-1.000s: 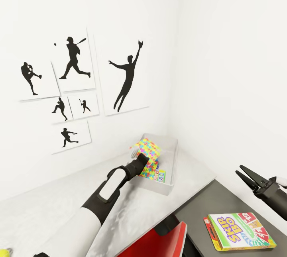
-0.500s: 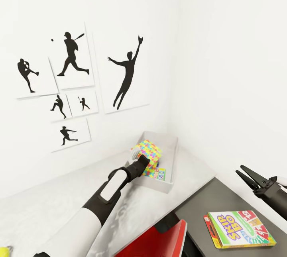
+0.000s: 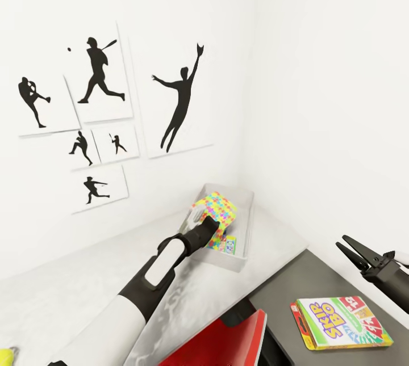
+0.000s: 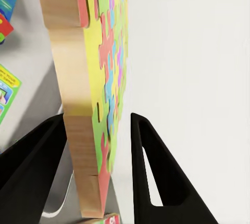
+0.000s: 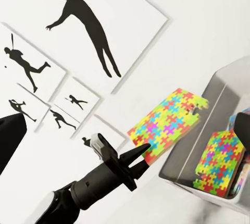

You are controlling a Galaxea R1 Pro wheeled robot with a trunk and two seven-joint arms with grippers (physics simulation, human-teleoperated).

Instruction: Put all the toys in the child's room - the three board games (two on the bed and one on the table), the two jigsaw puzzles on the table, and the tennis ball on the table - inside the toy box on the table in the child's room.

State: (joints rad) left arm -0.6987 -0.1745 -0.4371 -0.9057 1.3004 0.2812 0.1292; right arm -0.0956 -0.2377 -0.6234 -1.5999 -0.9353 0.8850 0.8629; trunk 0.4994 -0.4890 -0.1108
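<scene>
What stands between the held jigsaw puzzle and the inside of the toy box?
Nothing visible does. The jigsaw puzzle hangs on edge between the left gripper's jaws above the open toy box, where another puzzle already lies.

Left arm white with black joints; black tapered gripper fingers; right gripper black.

"SKIP-BO" — printed on the board game (green-yellow-red box) — nothing else legible

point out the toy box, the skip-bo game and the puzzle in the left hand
toy box (image 3: 243, 228): head view, right wall.
SKIP-BO game (image 3: 339, 322): head view, middle of lid.
held jigsaw puzzle (image 5: 165, 123): right wrist view, middle of coloured face.
</scene>
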